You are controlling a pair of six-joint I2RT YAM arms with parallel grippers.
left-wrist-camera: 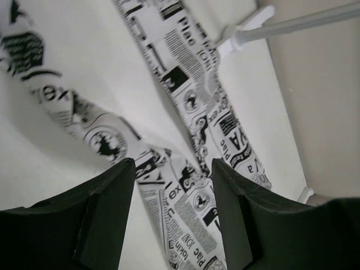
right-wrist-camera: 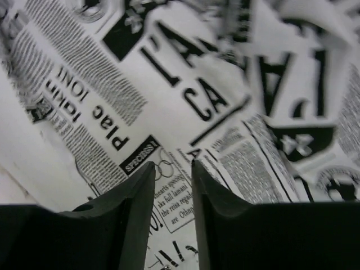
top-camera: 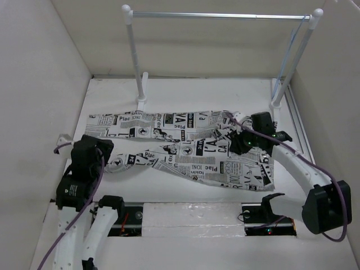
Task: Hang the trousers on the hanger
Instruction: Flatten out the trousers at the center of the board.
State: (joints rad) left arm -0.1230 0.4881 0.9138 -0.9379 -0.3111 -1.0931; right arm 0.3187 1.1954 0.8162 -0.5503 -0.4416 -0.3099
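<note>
The trousers (top-camera: pixel 185 149), white with black newspaper print, lie spread across the table with both legs pointing left and the waist at the right. The cloth is bunched beside my right gripper (top-camera: pixel 239 143). In the right wrist view the right gripper (right-wrist-camera: pixel 171 163) has its jaws only slightly apart, with its tips just above the printed cloth (right-wrist-camera: pixel 185 95). My left gripper (top-camera: pixel 100 152) is open over the end of the near leg. In the left wrist view (left-wrist-camera: pixel 171 163) the leg (left-wrist-camera: pixel 185 208) lies between its fingers. A thin pale wire (top-camera: pixel 291 50), apparently the hanger seen edge-on, hangs from the right end of the rail.
A white-posted rack with a silver rail (top-camera: pixel 219 17) stands at the back, and its left foot (top-camera: pixel 140 98) touches the far leg. The left wrist view shows one post (left-wrist-camera: pixel 292 25). White walls close in on both sides. A taped strip (top-camera: pixel 191 215) runs along the near edge.
</note>
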